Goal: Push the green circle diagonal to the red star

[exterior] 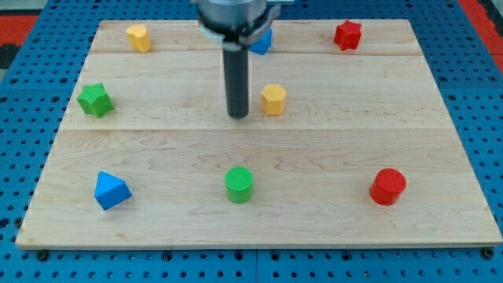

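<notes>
The green circle (240,184) is a short green cylinder at the board's bottom middle. The red star (347,35) sits near the view's top right. My tip (238,115) is the lower end of the dark rod at the board's middle, well above the green circle in the view and apart from it. It stands just left of a yellow hexagon block (273,100), with a small gap between them.
A yellow block (139,38) at the top left, a blue block (262,41) partly hidden behind the rod's mount, a green star (95,100) at the left, a blue triangle-like block (111,190) at the bottom left, a red cylinder (387,186) at the bottom right. The wooden board (157,149) lies on a blue pegboard.
</notes>
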`<state>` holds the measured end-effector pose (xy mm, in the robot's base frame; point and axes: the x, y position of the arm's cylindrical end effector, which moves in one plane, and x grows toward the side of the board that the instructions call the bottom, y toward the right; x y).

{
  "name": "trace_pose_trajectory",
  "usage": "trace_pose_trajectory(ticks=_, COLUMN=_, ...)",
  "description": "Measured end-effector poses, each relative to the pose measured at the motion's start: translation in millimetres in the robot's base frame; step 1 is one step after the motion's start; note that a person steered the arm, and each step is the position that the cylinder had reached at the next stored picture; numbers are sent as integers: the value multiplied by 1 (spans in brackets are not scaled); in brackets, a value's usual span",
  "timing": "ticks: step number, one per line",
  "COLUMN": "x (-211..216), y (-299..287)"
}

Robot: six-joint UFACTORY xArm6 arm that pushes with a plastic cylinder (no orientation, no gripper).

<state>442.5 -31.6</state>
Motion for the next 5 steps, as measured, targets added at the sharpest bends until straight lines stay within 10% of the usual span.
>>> trace_pose_trajectory(ticks=2, x=74, y=-46)
trace_pose_trajectory(ticks=5, x=141, y=55)
